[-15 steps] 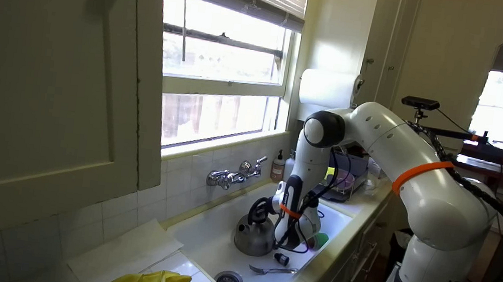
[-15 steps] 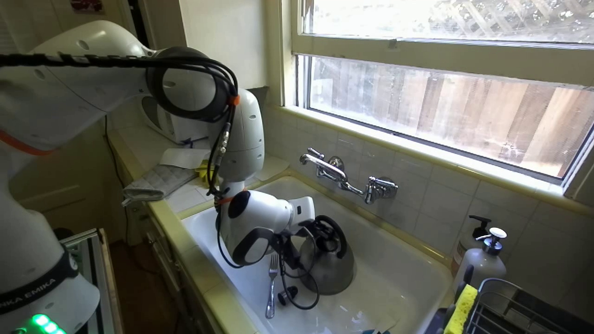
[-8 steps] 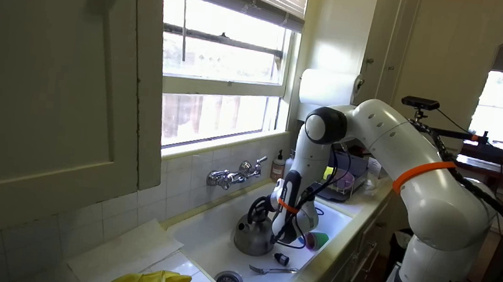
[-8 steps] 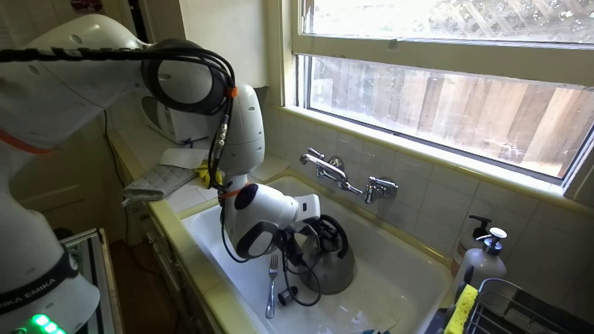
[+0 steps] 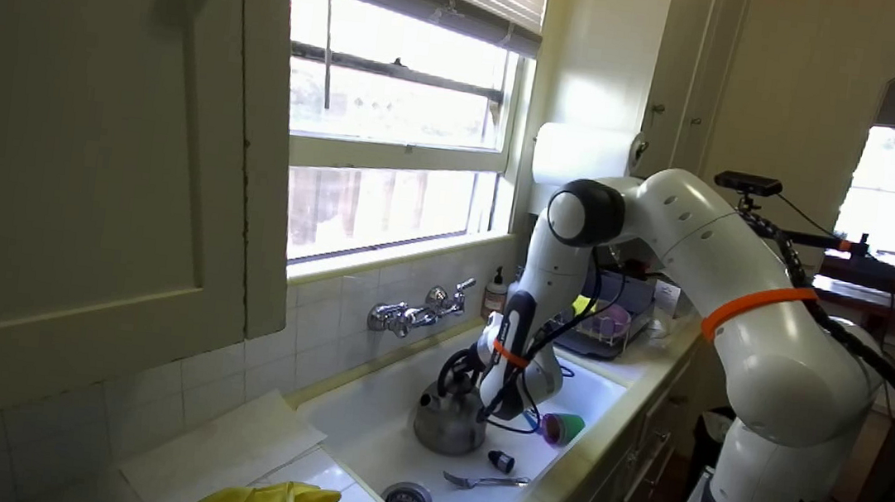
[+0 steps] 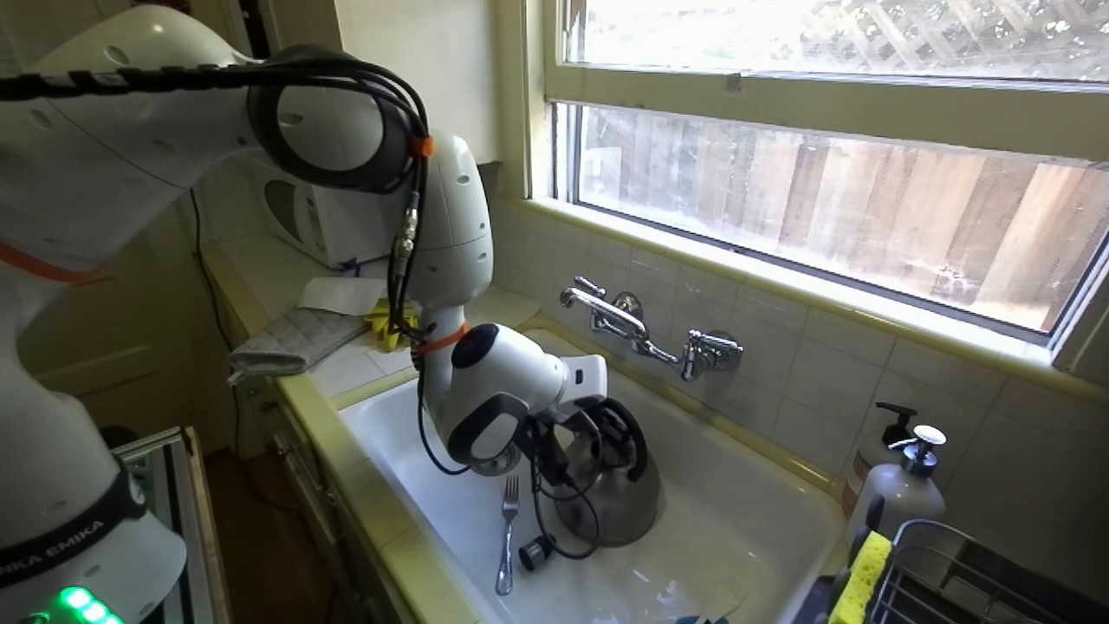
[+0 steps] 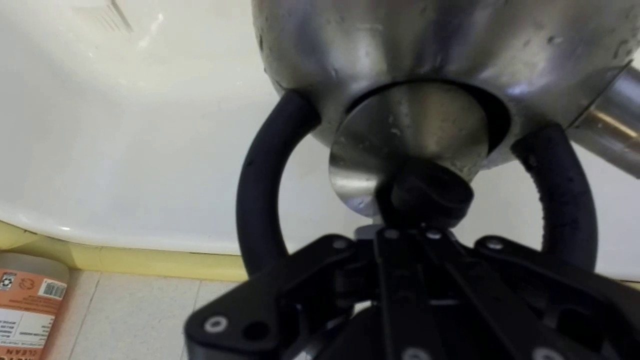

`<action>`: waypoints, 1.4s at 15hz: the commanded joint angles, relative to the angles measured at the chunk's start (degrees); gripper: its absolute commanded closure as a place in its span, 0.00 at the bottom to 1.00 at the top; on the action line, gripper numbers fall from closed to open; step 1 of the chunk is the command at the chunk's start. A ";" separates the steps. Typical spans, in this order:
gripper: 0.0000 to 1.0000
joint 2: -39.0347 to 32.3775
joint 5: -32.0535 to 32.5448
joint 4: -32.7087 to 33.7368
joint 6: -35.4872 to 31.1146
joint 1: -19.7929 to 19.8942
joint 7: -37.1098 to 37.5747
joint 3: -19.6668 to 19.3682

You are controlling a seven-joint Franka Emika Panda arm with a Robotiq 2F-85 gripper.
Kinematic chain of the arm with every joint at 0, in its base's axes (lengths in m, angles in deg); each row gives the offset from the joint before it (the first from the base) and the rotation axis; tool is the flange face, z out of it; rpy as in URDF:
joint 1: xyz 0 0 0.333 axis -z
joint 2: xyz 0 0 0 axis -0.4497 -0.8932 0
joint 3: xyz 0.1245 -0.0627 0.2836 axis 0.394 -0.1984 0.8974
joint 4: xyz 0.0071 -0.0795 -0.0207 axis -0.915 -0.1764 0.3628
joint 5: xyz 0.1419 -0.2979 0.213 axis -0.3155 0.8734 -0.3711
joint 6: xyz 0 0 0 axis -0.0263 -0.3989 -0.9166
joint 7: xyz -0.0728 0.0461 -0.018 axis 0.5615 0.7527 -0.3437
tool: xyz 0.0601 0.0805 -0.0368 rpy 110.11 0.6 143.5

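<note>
The sink (image 6: 728, 451) is below the gripper (image 7: 410, 235). The kettle (image 7: 440, 45) stands in it, right by the gripper, and its handle (image 7: 265, 185) shows on both sides of the gripper. The lid (image 7: 395, 132) is just in front of the gripper, tipped, with a dark gap at one edge of the hole (image 7: 500, 120). So things look about halfway: the lid is not flat in place and not well away from the kettle. The gripper seems to pinch the lid's black knob (image 7: 432, 192).

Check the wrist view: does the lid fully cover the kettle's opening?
No, the lid is tilted, leaving a dark crescent of the opening in the kettle uncovered.
</note>
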 commanded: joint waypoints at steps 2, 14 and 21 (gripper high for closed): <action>1.00 -3.01 -0.33 0.26 2.02 0.86 3.59 1.90; 1.00 -1.55 4.32 -1.15 7.01 6.93 10.48 6.23; 1.00 2.18 4.15 -2.64 13.62 6.13 8.18 5.14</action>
